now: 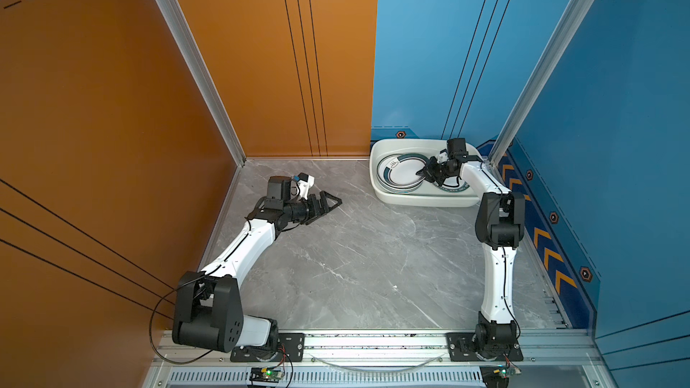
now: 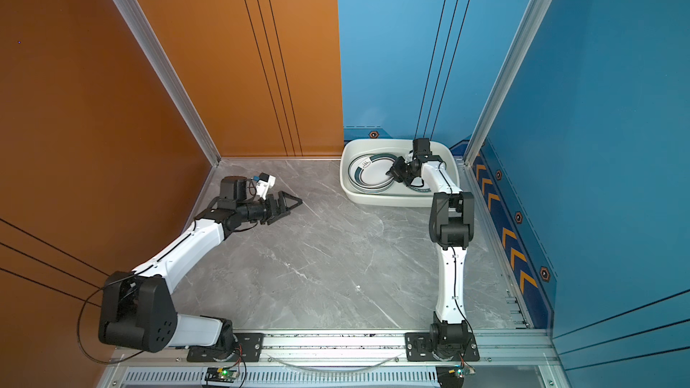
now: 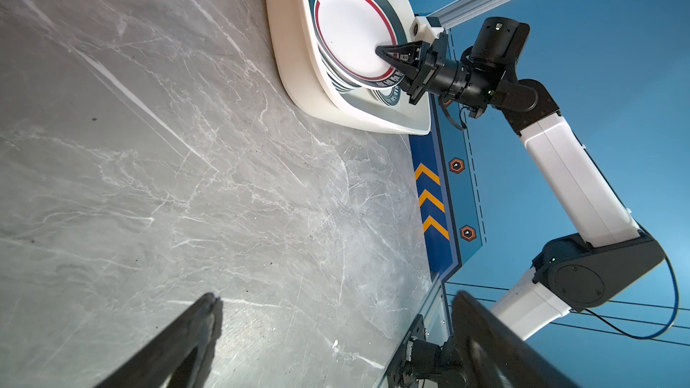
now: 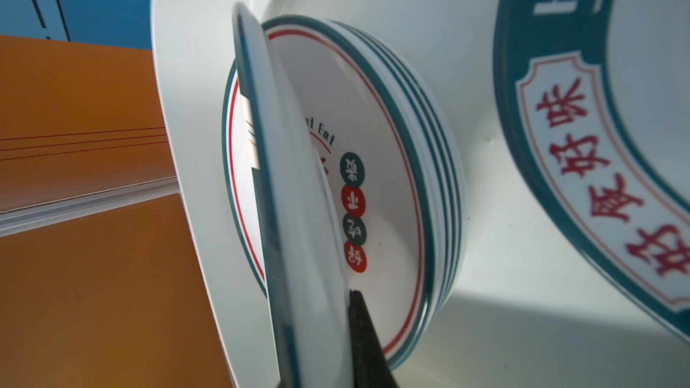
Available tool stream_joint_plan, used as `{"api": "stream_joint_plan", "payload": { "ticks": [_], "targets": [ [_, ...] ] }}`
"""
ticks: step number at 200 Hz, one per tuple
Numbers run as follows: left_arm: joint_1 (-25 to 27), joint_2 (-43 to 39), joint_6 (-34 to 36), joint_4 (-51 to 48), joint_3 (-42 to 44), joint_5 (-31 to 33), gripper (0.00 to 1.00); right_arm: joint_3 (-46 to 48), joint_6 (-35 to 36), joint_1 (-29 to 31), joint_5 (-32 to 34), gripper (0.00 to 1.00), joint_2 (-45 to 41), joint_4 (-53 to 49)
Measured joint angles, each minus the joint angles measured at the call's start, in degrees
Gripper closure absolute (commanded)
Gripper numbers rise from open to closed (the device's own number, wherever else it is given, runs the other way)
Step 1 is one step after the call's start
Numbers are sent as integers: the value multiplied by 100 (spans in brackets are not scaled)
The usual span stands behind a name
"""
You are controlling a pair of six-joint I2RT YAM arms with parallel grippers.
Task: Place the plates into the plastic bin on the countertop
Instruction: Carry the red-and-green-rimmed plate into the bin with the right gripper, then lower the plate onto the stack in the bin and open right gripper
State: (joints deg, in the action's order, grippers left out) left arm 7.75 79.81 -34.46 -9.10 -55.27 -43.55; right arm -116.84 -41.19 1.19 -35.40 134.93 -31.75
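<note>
- Bin (image 1: 422, 201) (image 2: 388, 201): we find it on the countertop (image 1: 354, 255) (image 2: 317, 255), in the far right corner, in both top views.
- Stack (image 1: 388, 185) (image 2: 358, 185): green-rimmed plates fill the bin's left half. In the right wrist view we see several rims (image 4: 444, 188) one over another. We cannot settle the count.
- Right gripper (image 1: 420, 173) (image 2: 390, 172): it reaches from the right over the middle of the bin. Its jaws are closed on the right edge of a plate (image 1: 401, 173) (image 2: 371, 173). We see the pinch plainly from the left wrist (image 3: 386, 55).
- Plate, right wrist view (image 4: 283, 218): we see it nearly edge-on, tilted. The gripped right edge is raised off the stack, with a wedge of gap under it. The left edge dips toward the stack. Whether it touches there, we cannot tell.
- Finger (image 4: 367, 341): one black finger lies against the plate's underside.
- Plate face, from the left wrist (image 3: 351, 39): white centre, thin red ring, dark green band.
- Lettered plate (image 1: 453, 188) (image 2: 420, 189): it lies in the bin's right half, beneath the right arm's wrist. It has a green band with white letters and red characters (image 4: 560, 151).
- Left gripper (image 1: 330, 203) (image 2: 291, 203): it sits left of centre, high over the countertop and well apart from the bin. Its jaws are spread wide with nothing between them (image 3: 336, 296). It does not touch the surface.
</note>
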Motion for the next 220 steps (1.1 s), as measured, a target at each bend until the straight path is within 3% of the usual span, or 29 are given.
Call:
{"api": "stream_joint_plan", "payload": {
  "ticks": [69, 143, 179, 220],
  "targets": [
    [-59, -2, 83, -199, 2, -4, 2, -190, 476, 87, 588, 62, 0, -608],
    [-59, -2, 258, -391, 2, 129, 2, -310, 990, 122, 1349, 49, -2, -1222],
    [-107, -170, 577, -660, 118, 901, 2, -654, 1453, 236, 2129, 40, -26, -1665],
    [-304, -678, 1027, -385, 835, 2669, 2, -190, 2044, 407, 3368, 25, -713, -1722]
  ]
}}
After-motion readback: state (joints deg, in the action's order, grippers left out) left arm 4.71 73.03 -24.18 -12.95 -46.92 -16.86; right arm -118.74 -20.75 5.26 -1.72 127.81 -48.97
